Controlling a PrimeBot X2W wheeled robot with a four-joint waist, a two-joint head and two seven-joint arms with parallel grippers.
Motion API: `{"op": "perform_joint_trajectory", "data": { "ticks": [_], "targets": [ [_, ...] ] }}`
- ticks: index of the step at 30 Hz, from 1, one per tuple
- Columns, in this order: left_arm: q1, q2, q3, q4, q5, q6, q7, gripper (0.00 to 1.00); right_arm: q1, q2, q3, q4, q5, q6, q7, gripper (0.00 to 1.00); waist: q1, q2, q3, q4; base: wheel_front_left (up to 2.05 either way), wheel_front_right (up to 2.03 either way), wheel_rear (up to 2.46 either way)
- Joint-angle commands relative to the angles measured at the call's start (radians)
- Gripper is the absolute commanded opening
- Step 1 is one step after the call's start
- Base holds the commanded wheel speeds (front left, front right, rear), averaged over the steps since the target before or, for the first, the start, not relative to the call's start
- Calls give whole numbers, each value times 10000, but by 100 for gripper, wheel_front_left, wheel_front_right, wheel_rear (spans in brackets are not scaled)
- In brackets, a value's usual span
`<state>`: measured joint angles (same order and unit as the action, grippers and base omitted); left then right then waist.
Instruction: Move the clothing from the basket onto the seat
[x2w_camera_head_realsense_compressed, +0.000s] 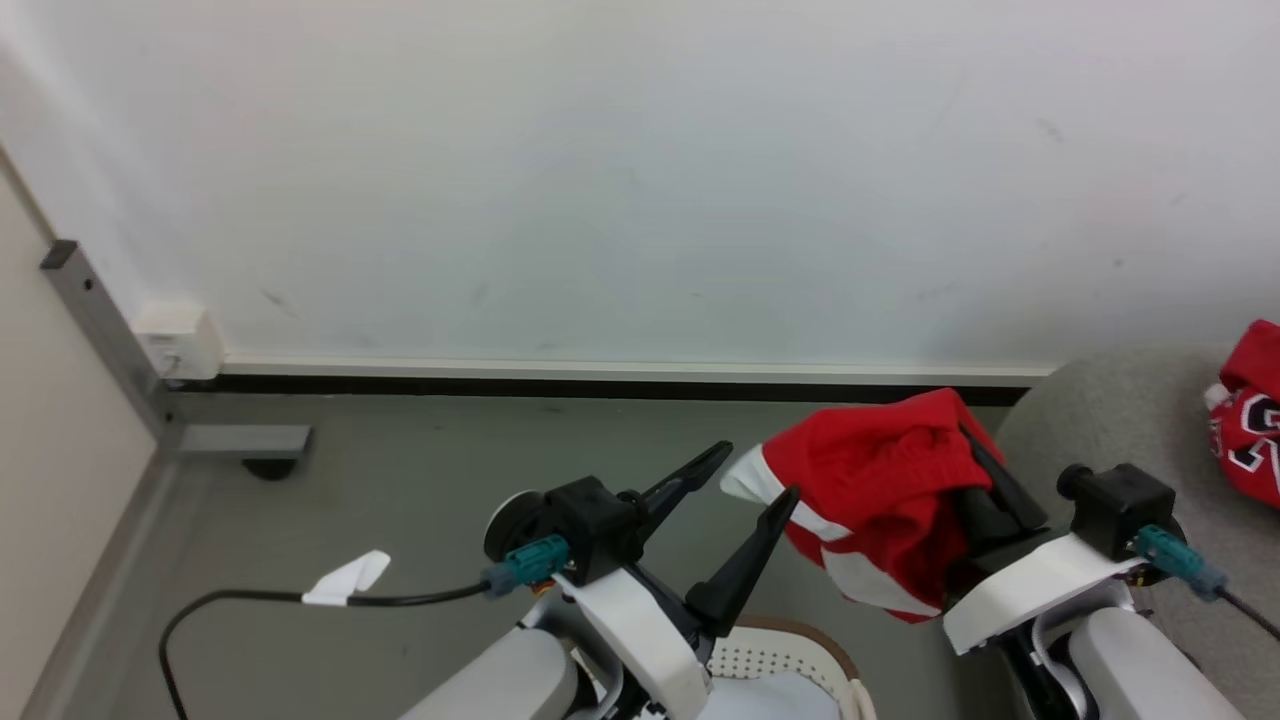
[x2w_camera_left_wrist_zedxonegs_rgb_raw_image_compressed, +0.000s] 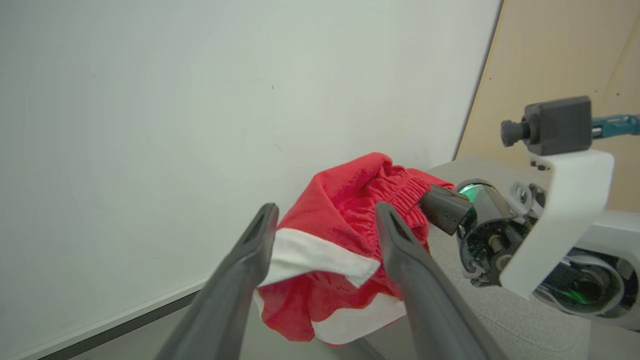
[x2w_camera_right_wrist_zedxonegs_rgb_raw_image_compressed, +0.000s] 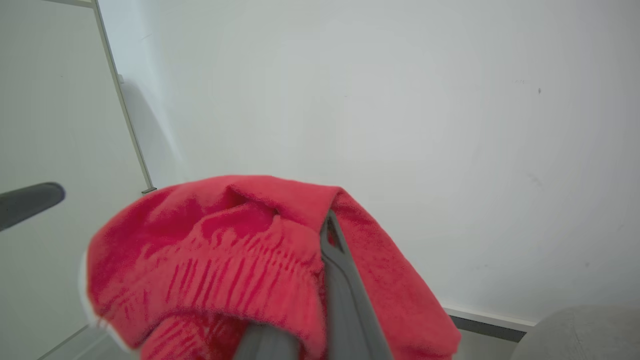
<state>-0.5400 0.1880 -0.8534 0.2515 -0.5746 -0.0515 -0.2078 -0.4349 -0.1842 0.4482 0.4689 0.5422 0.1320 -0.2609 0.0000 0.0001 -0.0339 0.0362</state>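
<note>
Grey floor (x2w_camera_head_realsense_compressed: 400, 470) below me: nearest, the basket (x2w_camera_head_realsense_compressed: 800, 630) rim; above it my left gripper (x2w_camera_head_realsense_compressed: 757, 472), fingers spread, holding nothing; my right gripper (x2w_camera_head_realsense_compressed: 975, 465) clamped on the red white-striped piece (x2w_camera_head_realsense_compressed: 880, 500), held aloft just beside the seat (x2w_camera_head_realsense_compressed: 1130, 420), where the jersey (x2w_camera_head_realsense_compressed: 1250, 430) lies; white wall (x2w_camera_head_realsense_compressed: 640, 180) behind

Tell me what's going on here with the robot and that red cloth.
The robot's right gripper is shut on a red sports garment with broad white stripes, holding it bunched in the air just short of the large grey fabric seat. The left gripper is open and empty beside it. The oval white perforated plastic basket sits below the arms, and a red jersey with black-and-white numerals lies on the seat.
</note>
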Motion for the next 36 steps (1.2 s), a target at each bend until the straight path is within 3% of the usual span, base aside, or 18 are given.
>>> {"op": "perform_joint_trajectory", "data": {
  "ticks": [1, 10, 20, 26, 36],
  "targets": [
    [162, 67, -34, -50, 96, -18, -89, 100, 132, -157, -201, -169, -133, -26, -22, 0, 0, -1, 125, -532, 0, 0, 0],
    [332, 115, 49, -64, 212, 56, -385, 100, 361, -915, -1190, -1203, -685, -24, -21, 0, 0, -1, 379, -2472, 0, 0, 0],
    [285, 170, 217, 29, 572, -30, -554, 100, 783, -930, -1996, -2095, -994, -24, -22, 0, 0, -1, 653, -4405, 0, 0, 0],
    [366, 57, 196, 151, 717, -121, -555, 100, 1024, -851, -2152, -2290, -975, -24, -22, 0, 0, -1, 707, -5098, 0, 0, 0],
    [304, 7, 182, 310, 891, -205, -566, 100, 805, -1017, -2188, -2425, -951, -24, -22, 0, 0, -1, 865, -5446, 0, 0, 0]
  ]
}}
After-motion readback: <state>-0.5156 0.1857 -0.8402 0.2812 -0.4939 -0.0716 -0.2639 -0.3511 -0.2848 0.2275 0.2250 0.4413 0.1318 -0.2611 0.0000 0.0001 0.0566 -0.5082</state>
